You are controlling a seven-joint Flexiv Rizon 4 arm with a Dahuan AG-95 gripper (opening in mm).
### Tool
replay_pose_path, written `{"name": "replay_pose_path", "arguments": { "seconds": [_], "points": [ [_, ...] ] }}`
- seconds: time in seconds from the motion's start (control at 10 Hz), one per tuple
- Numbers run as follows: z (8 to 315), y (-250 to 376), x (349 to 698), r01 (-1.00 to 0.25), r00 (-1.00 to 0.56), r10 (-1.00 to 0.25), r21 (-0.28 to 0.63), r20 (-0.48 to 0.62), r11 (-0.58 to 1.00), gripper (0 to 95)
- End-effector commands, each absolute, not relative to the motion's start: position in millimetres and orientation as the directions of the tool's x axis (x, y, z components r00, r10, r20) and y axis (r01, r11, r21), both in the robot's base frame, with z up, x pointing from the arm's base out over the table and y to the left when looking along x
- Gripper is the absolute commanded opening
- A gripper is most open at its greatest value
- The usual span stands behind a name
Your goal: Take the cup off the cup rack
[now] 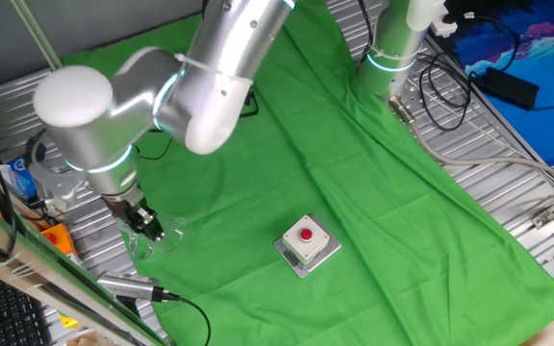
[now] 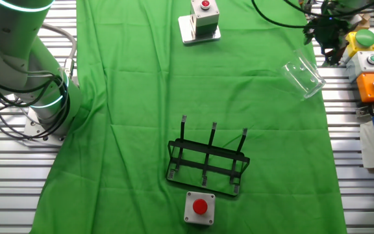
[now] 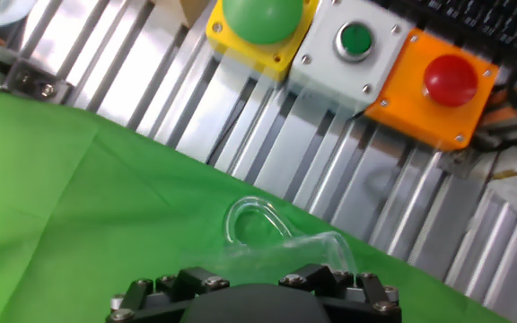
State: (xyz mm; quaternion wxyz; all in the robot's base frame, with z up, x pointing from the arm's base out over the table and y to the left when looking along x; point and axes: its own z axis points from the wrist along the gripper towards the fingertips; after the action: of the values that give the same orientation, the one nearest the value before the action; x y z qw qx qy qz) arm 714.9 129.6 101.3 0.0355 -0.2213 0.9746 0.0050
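Arm bent low at cloth edge, gripper (image 1: 146,223) pointing down beside cup (image 2: 302,78). Fingers spread apart at bottom of hand view. Cup clear, tilted, just ahead of hand, handle (image 3: 251,221) looping away from hand; contents not discernible. Rack (image 2: 206,162) bare, well apart from hand, mid-cloth.

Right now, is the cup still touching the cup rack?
Apart. The other fixed view shows the cup tilted near the cloth's far right edge, with open green cloth between it and the cup rack, whose posts stand bare.
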Motion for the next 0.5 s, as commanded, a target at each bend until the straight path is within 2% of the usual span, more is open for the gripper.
{"name": "replay_pose_path", "arguments": {
  "seconds": [0.1, 0.5],
  "points": [
    [98, 130, 709, -0.418, -0.905, -0.418, -0.010, -0.074, 0.908, 76.0],
    [90, 125, 697, -0.412, -0.908, -0.412, -0.021, -0.072, 0.911, 76.0]
  ]
}}
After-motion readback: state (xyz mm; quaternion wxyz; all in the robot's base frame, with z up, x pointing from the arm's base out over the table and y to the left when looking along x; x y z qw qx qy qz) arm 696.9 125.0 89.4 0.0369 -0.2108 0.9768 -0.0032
